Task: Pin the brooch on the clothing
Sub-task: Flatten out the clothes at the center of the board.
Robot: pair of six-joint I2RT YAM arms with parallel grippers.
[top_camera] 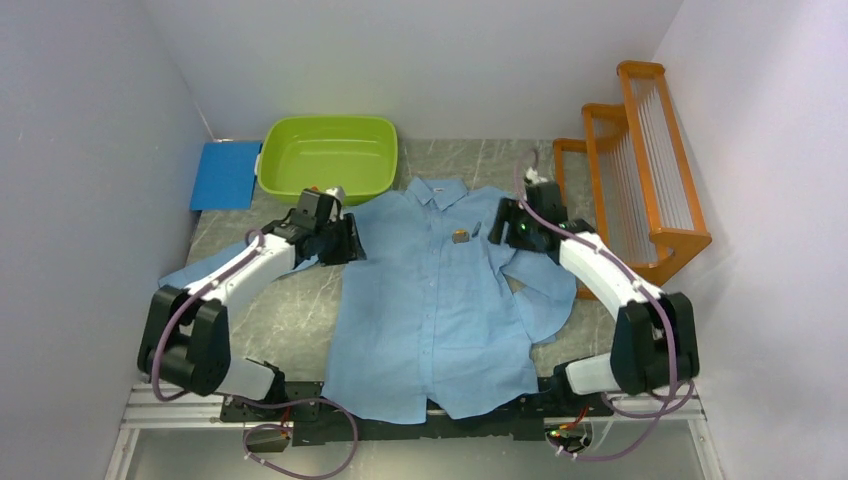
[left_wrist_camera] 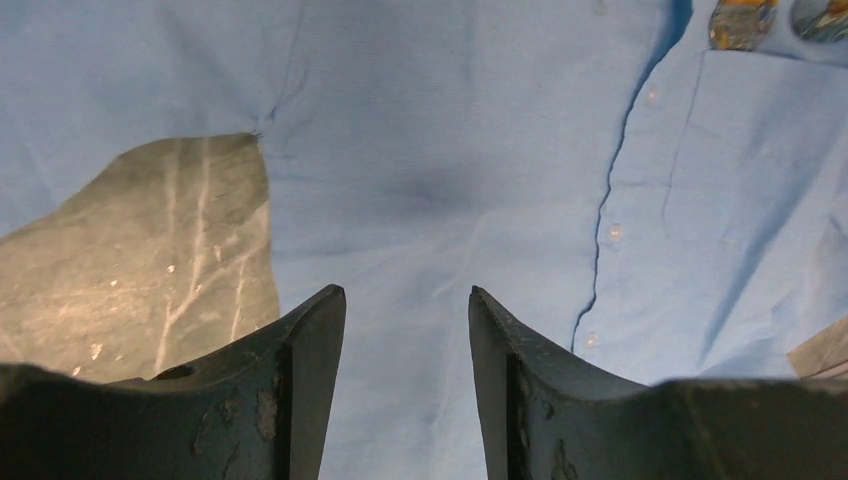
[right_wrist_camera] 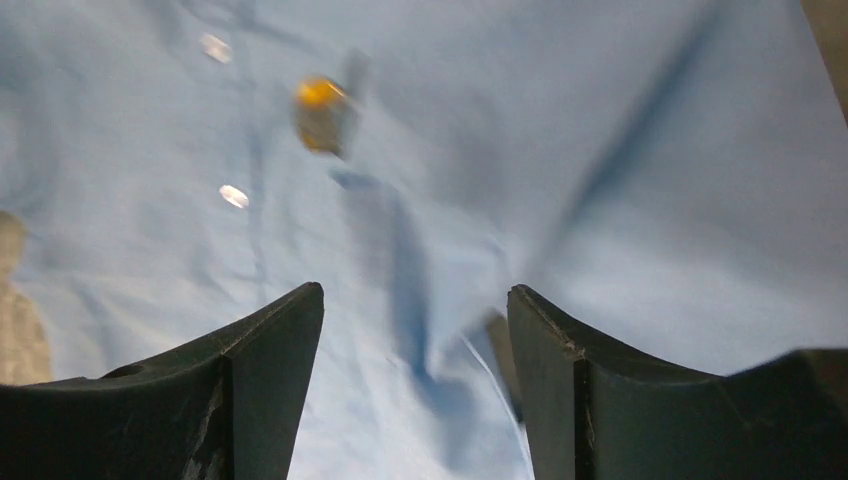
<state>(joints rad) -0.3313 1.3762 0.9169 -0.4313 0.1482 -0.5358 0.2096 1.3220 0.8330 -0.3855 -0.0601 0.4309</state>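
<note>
The green tub (top_camera: pixel 328 155) stands just beyond the shirt's (top_camera: pixel 430 310) right shoulder, open side up, its smooth green floor in plain sight. The shirt lies flat and face up across the middle of the grey marbled table (top_camera: pixel 290 315), collar toward the tub and hem toward the arm bases. The brooch (top_camera: pixel 460 237), a small amber-and-dark piece, sits on the shirt's chest at the upper edge of the pocket (left_wrist_camera: pixel 760 150). Whether it is pinned through cannot be told. A flat blue board (top_camera: pixel 226 175) lies beside the tub, on the side away from the shirt. An orange stepped rack (top_camera: pixel 640 170) stands past the shirt's other sleeve. The left gripper (left_wrist_camera: pixel 407 292) hangs over the shirt's armpit, jaws partly apart with only cloth showing between them. The right gripper (right_wrist_camera: pixel 415 288) hangs over the chest beside the blurred brooch, jaws wide and holding nothing.
</note>
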